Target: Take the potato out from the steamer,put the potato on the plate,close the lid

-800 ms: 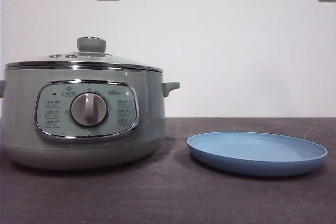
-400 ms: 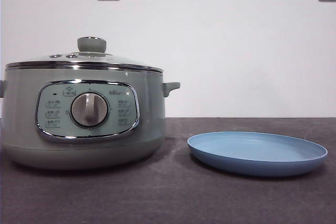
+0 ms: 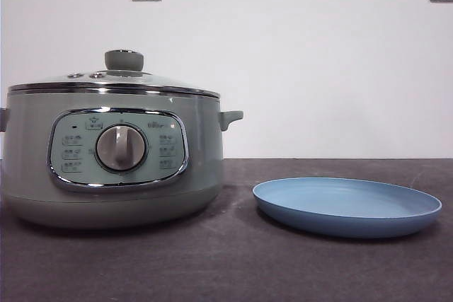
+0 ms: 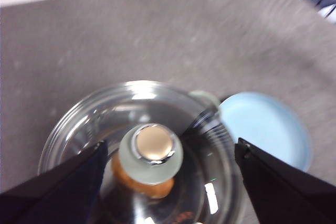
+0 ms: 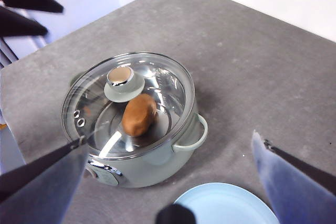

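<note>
Hovering wide open and empty above the lid (image 4: 137,145) knob, the left gripper (image 4: 168,182) touches nothing.

Sage-green steamer (image 3: 113,167) with chrome rim, orange-brown potato (image 5: 139,114), light-blue plate (image 3: 347,206), dark grey table (image 3: 226,266).

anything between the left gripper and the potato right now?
Yes: the glass lid sits shut on the steamer, its knob right over the potato. Left wrist view shows the open left gripper above it.
</note>
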`<state>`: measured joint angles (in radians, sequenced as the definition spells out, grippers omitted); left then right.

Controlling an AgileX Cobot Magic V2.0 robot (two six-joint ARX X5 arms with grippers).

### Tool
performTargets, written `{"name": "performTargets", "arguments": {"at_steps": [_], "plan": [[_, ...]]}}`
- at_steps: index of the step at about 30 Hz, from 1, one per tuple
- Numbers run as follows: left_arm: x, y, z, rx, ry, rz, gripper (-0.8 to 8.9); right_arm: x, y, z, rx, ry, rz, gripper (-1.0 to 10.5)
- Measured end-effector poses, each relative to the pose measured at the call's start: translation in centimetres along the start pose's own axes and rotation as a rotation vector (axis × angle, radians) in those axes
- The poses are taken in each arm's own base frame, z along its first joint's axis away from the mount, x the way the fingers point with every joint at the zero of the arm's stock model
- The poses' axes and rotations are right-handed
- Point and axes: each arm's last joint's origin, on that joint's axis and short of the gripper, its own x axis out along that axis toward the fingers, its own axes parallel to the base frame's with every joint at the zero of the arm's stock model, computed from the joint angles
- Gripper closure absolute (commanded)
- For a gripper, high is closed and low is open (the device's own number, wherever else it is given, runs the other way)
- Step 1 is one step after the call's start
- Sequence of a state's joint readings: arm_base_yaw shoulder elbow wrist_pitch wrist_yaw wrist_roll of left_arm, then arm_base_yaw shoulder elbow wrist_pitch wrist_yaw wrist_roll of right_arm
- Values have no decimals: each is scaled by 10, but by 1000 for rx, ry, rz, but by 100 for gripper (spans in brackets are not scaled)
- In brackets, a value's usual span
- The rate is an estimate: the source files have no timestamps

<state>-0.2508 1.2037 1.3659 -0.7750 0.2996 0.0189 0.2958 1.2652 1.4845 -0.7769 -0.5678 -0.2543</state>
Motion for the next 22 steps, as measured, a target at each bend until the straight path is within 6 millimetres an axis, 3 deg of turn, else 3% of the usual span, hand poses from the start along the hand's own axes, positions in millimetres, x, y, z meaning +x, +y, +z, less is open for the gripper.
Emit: {"name": "performTargets", "arguments": {"at_steps": [7, 13, 22], "plan": [[62, 2, -7, 2, 174, 51, 404, 1, 1, 0, 9, 3, -3, 380], [103, 6, -18, -2, 292, 66, 404, 1, 0, -1, 13, 19, -42, 380], [113, 6, -18, 19, 285, 110, 420, 1, 0, -1, 17, 25, -43, 381]]}}
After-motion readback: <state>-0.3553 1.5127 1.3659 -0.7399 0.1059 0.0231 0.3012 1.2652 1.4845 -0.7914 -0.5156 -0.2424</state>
